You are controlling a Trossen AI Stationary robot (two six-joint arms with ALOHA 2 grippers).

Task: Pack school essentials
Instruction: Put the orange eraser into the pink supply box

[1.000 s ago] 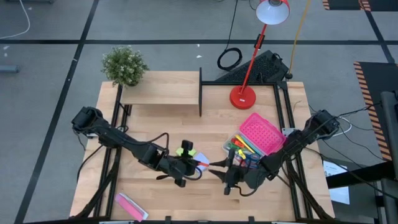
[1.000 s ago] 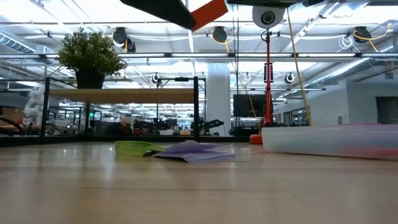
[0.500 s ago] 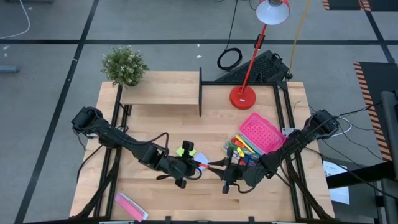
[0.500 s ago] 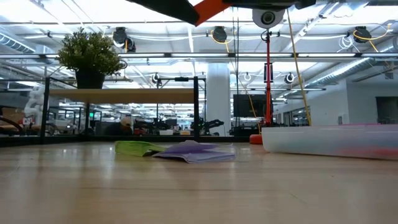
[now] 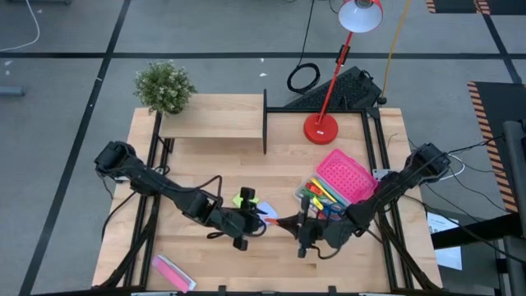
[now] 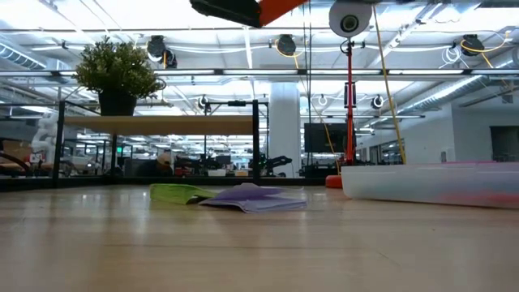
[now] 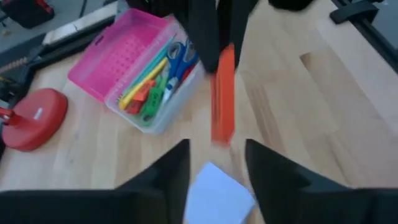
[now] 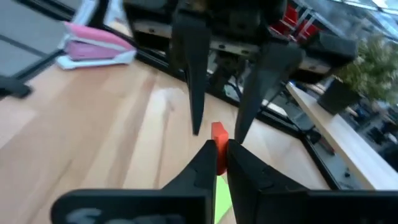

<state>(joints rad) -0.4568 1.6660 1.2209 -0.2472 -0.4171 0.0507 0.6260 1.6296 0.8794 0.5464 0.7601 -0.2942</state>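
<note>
Orange is the colour of the small flat block (image 8: 218,144) that sits clamped between the narrow fingers of the right gripper (image 8: 219,157), held in the air above the wooden table (image 5: 205,168). The left gripper (image 7: 216,163) faces it from just beside, its fingers spread wide and apart from the block, one on each side of the block's far end in the right wrist view. In the left wrist view the same block (image 7: 222,102) hangs upright ahead of the left fingers (image 7: 171,168), gripped from above by the right arm's dark fingers. From overhead the two grippers meet near the table's front middle, left gripper (image 5: 251,220) and right gripper (image 5: 288,222) tip to tip.

Under the left gripper lie sticky-note pads: a pale-blue one (image 7: 217,198) and a green one (image 5: 245,199) beside it. In the low view they rest flat on the table, green pad (image 6: 180,193) touching the pale one (image 6: 255,198).

A clear box (image 7: 160,118) stands near the right arm, holding blue-handled scissors (image 7: 182,57), yellow and green pens (image 7: 144,84) and a red piece, with a pink perforated lid (image 7: 115,53) leaning on its far edge. A pink-and-white packet (image 5: 173,272) lies at the front left corner, well apart. A red desk lamp (image 5: 322,127) and a potted plant (image 5: 164,86) stand at the back
</note>
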